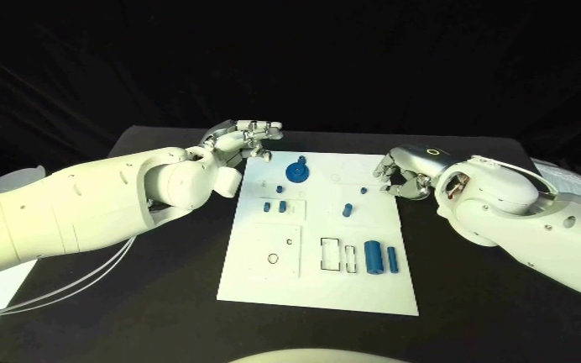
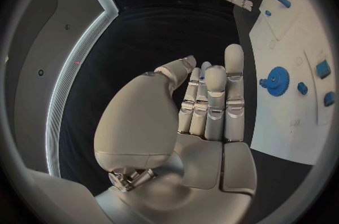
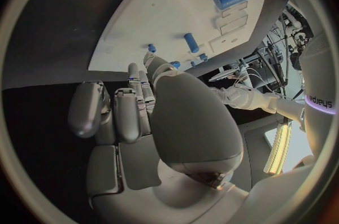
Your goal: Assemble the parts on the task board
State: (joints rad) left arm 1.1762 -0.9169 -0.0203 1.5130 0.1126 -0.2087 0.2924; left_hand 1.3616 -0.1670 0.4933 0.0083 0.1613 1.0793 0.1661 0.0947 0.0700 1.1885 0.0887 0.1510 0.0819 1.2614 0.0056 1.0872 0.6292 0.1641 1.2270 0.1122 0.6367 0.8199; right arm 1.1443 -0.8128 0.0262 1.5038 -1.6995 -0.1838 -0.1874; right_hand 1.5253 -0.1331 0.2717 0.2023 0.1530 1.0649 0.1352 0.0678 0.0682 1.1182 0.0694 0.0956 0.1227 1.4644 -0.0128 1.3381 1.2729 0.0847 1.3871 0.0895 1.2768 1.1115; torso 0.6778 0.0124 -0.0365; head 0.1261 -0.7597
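While both hands hover empty, parts lie unassembled on the task board [image 1: 260, 275].
Left hand [image 1: 248, 140], fingers loosely apart, is nearest the blue gear [image 1: 296, 170] just beside it; right hand [image 1: 405, 174], fingers curled, holds nothing.

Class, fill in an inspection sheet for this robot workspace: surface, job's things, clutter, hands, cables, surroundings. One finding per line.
Surface: black table, bare beside the board.
Job's things: white task board at centre; blue gear near its far edge; small blue parts mid-board; two blue cylinders near the right edge.
Clutter: nothing seen.
Hands: left hand beyond the board's far left corner, holding nothing, fingers apart; right hand at the board's right edge, holding nothing.
Cables: white cables beside the left arm.
Surroundings: dark backdrop.
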